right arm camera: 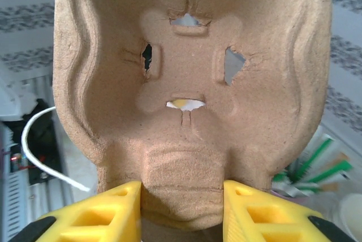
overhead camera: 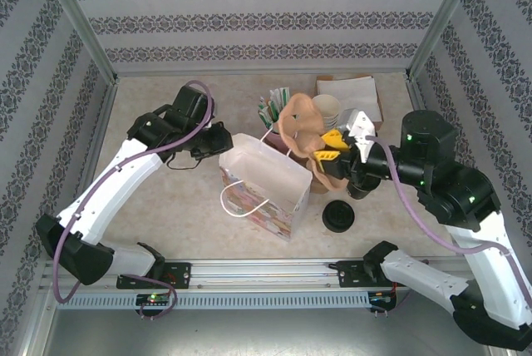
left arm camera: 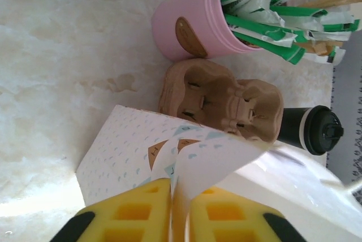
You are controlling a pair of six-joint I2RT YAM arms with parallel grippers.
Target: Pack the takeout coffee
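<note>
Left gripper (left arm camera: 171, 211): jaws easing open at bag (overhead camera: 264, 175) rim. Right gripper (right arm camera: 181, 199): jaws clamped on cup carrier (right arm camera: 192, 72). Coffee (left arm camera: 310, 130) sat on table (left arm camera: 51, 83), not yet packed.

White shells, black joints on left arm (overhead camera: 108, 185) & right arm (overhead camera: 490, 254). Purple cable (overhead camera: 198, 84) along each. Green lights (overhead camera: 407, 135) on black joints at 3 o'clock, top view. Yellow fingers (left arm camera: 124, 216) w/ square pockets, black ends.
</note>
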